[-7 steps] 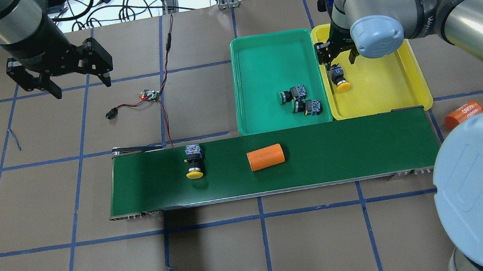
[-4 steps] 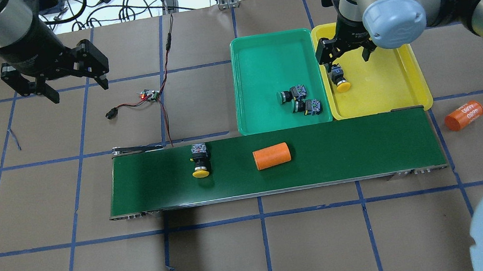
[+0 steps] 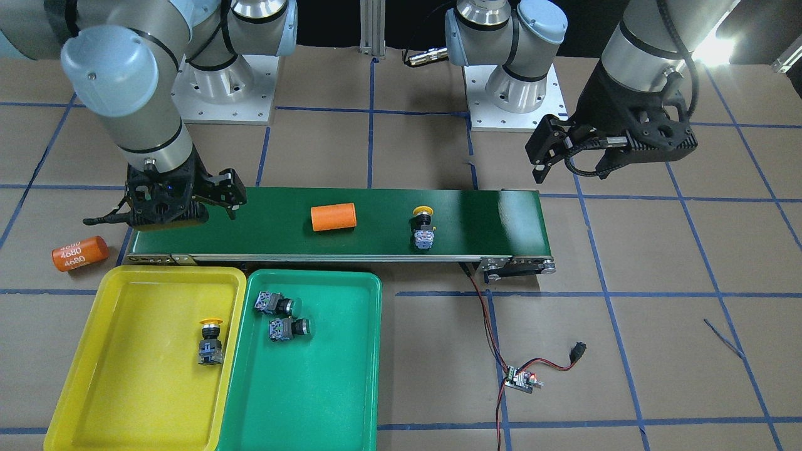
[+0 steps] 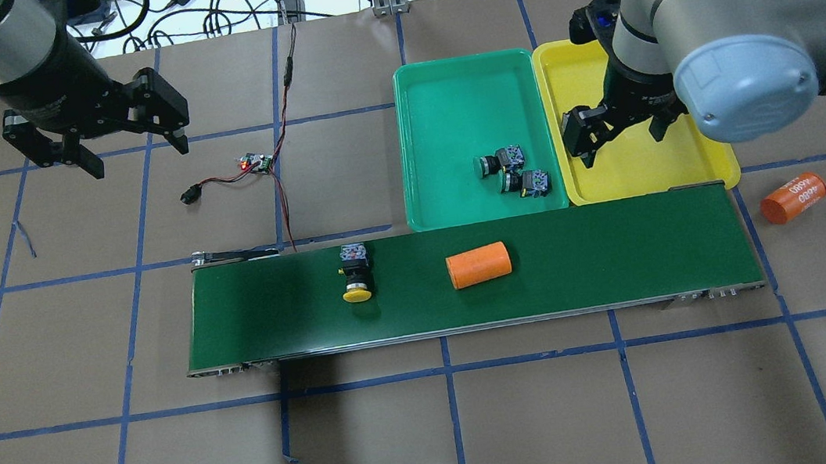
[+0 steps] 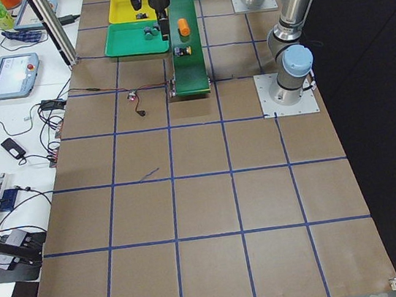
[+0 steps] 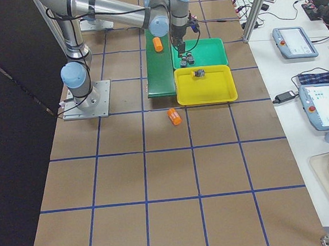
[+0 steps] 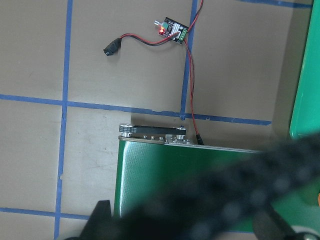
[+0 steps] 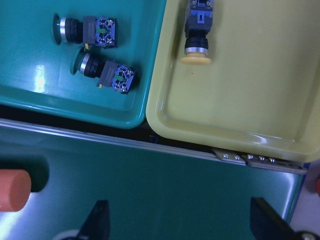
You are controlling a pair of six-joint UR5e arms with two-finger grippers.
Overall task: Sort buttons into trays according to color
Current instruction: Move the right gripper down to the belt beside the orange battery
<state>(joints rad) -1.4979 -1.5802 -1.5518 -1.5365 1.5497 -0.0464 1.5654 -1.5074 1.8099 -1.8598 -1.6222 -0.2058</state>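
Note:
One yellow-capped button (image 4: pixel 356 274) lies on the dark green conveyor belt (image 4: pixel 621 254); it also shows in the front view (image 3: pixel 424 228). The other yellow-capped button (image 3: pixel 211 341) lies in the yellow tray (image 3: pixel 144 376), and my right arm hides it in the overhead view. Two green-capped buttons (image 4: pixel 499 162) (image 4: pixel 525 183) lie in the green tray (image 4: pixel 458 84). My right gripper (image 4: pixel 618 137) is open and empty above the yellow tray's (image 4: pixel 642 174) belt-side end. My left gripper (image 4: pixel 135 152) is open and empty, raised over the bare table far left of the trays.
An orange cylinder (image 4: pixel 478 265) lies on the belt to the right of the button. A second orange cylinder marked "4680" (image 4: pixel 793 197) lies on the table off the belt's right end. A small circuit board (image 4: pixel 256 163) with red-black wires lies behind the belt's left end.
My right gripper has moved from over the tray's yellow button toward the belt, leaving that button in the tray. The belt's yellow button and orange cylinder have shifted right. The left gripper barely moved.

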